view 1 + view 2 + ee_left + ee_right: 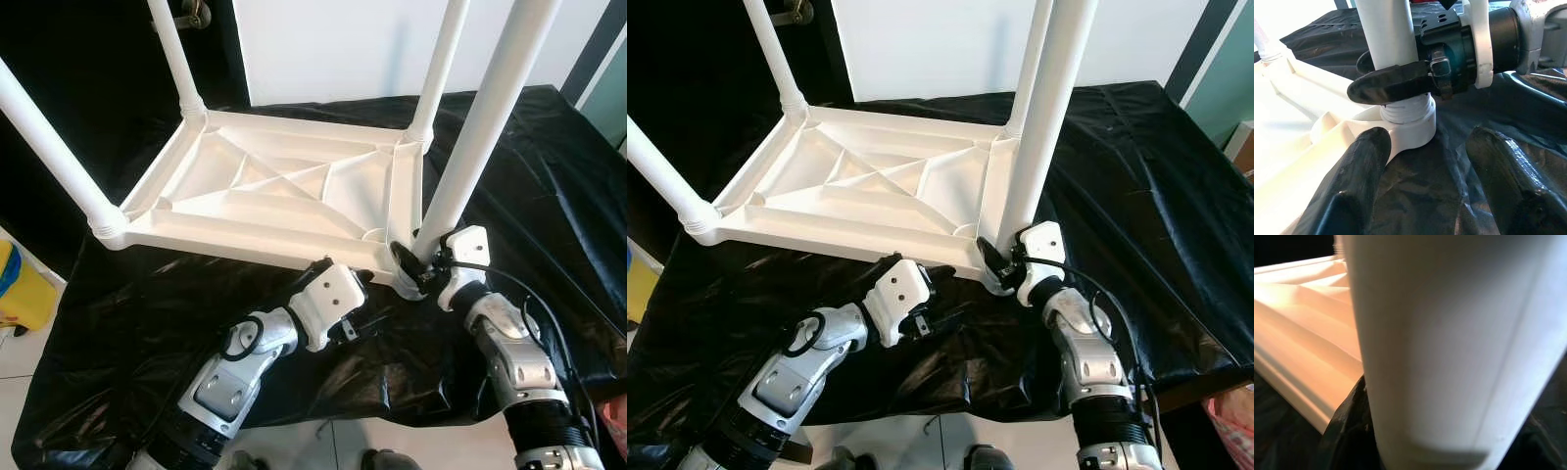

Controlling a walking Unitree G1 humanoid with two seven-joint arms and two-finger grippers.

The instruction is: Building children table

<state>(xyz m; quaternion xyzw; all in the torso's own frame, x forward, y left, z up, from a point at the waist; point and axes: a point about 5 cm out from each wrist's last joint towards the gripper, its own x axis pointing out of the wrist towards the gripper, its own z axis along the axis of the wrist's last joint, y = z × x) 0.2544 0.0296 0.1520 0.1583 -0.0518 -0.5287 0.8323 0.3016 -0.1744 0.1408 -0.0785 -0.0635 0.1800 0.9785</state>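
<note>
- Before us the white plastic children's table (274,191) lies upside down on a black plastic sheet (529,176) (the sheet drapes over whatever surface carries it), ribbed underside up, with four white tubular legs rising from its corners.
- Our right gripper (409,266) is clamped on the near-right white leg (480,127) just above the threaded collar where it meets the corner socket; in the left wrist view one black finger (1391,84) wraps across the front of the tube, touching it.
- The right wrist view sits so close that the leg (1449,347) blocks most of it, with the table's ribs beside it.
- Our left gripper (355,327) hovers low over the sheet by the table's near edge, just beside that same corner; its two fingers (1356,176) stand apart, holding nothing.
- A yellow container (20,289) sits on the floor off the sheet's left edge.
</note>
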